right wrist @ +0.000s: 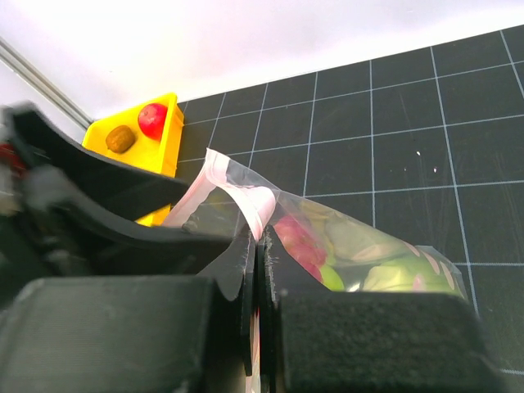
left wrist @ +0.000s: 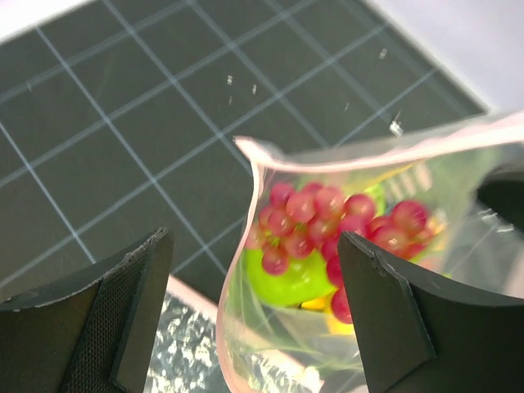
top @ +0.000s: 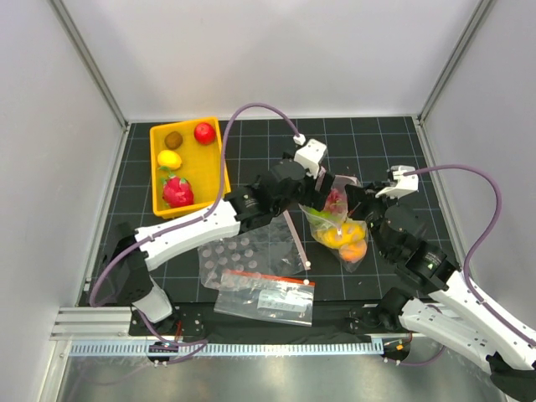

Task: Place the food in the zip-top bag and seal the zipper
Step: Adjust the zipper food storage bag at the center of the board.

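Observation:
The zip-top bag (top: 342, 228) is held up at mid-table with its mouth uppermost. It holds food: red grapes (left wrist: 327, 214), a green apple (left wrist: 288, 278) and yellow and orange pieces (top: 345, 237). Its pink zipper (left wrist: 242, 214) curves along the open rim. My right gripper (right wrist: 259, 237) is shut on that pink rim (right wrist: 250, 199); it sits right of the bag in the top view (top: 362, 199). My left gripper (left wrist: 254, 254) is open, its fingers (left wrist: 135, 303) astride the rim's left end without touching it; it is left of the bag in the top view (top: 316, 194).
A yellow bin (top: 219, 172) at back left holds a kiwi, a red apple (top: 203, 132), a lemon and a red fruit. A bubble sheet (top: 247, 255) and a printed red-band bag (top: 266, 295) lie near front. A thin pink strip (top: 296, 240) lies beside the bubble sheet.

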### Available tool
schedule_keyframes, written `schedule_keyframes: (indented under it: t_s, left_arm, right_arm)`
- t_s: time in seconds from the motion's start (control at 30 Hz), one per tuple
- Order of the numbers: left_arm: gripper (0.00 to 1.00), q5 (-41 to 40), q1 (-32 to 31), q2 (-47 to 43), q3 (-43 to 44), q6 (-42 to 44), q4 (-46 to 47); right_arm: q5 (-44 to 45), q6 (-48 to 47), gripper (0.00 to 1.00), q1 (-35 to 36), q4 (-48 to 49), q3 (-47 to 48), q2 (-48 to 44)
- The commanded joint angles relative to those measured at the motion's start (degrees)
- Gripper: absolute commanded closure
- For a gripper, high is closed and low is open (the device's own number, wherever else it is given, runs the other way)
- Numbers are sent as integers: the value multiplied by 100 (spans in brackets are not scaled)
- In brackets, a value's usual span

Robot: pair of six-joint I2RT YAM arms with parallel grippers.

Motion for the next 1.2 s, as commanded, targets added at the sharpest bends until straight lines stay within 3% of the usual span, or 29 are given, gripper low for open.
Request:
schedule_keyframes:
  t_s: [0.0, 0.23, 0.5, 0.63, 0.7, 0.8, 0.83, 0.9, 1.07, 1.17]
  left_arm:
    - [15, -54, 51, 34, 220, -4, -262]
    - [4, -72, 60, -623, -272, -171, -447]
    - [2, -89, 60, -977, -870, -13, 63]
    - [16, -177, 95, -661, -712, 57, 46]
    - [30, -20, 174, -485, -624, -4, 46]
    - [59, 174, 306, -370, -571, -110, 46]
    - [80, 192, 376, -370, -589, -118, 46]
    - [100, 262, 472, -492, -641, -188, 28]
    - [100, 158, 772, -1116, -1072, -268, 107]
    - [100, -220, 781, -1538, -1300, -171, 142]
  right_arm:
    - [6, -45, 99, -21, 284, 308, -19]
    - [-20, -19, 99, -21, 258, 334, 60]
    - [-178, 7, 99, -21, 258, 378, 191]
    - [-389, -28, 99, -13, 74, 545, 279]
    - [-530, -37, 99, -21, -58, 738, 411]
    - [-679, -19, 99, -21, -462, 1159, 692]
    - [-714, -10, 99, -21, -802, 1300, 797]
    - [-872, 24, 99, -21, -1451, 1853, 1236]
    - [-1443, 69, 99, -13, -2378, 3021, 2106]
    - [-1602, 77, 92, 14, -2782, 3557, 2502]
